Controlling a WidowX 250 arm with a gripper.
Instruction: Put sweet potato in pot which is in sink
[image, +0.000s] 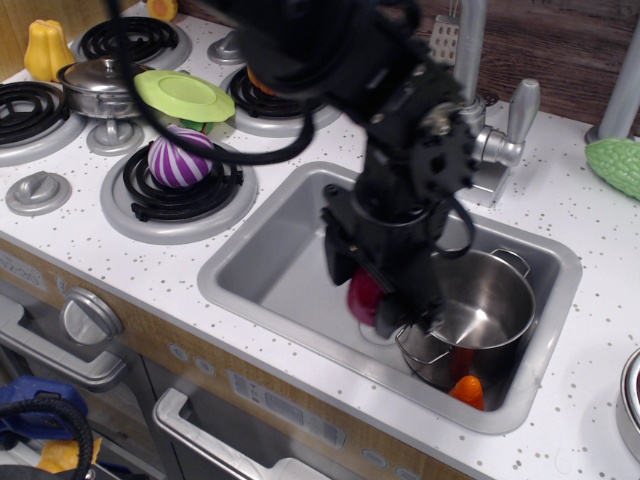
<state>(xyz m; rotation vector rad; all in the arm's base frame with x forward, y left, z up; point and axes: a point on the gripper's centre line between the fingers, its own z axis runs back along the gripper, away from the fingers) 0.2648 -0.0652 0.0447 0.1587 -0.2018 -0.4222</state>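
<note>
White speckled tabletop (120, 262) runs along the front of this toy kitchen, with the sink (270, 255) set into it. Nearest you in the basin, a small orange piece (466, 389) lies against the pot (475, 310) at its front. Your end effector (377, 298) hangs over the basin just left of the pot's rim, pinching the potato (364, 296) between its dark fingers; only a patch of magenta shows between them, so you cannot judge how centred the hold is. The potato is clear of the sink floor and not yet over the pot's mouth.

Expect it to be light, rigid and glossy, so likely slippery. Grip it across its short axis near the middle, where the oval is widest; a hold near an end would probably let it squirt out.

The arm comes down steeply from the upper left, wrist pointing down and tilted slightly toward the pot, with cable looped beside it. Behind stand the tap (470, 120), burners and a striped ball (178, 161).
</note>
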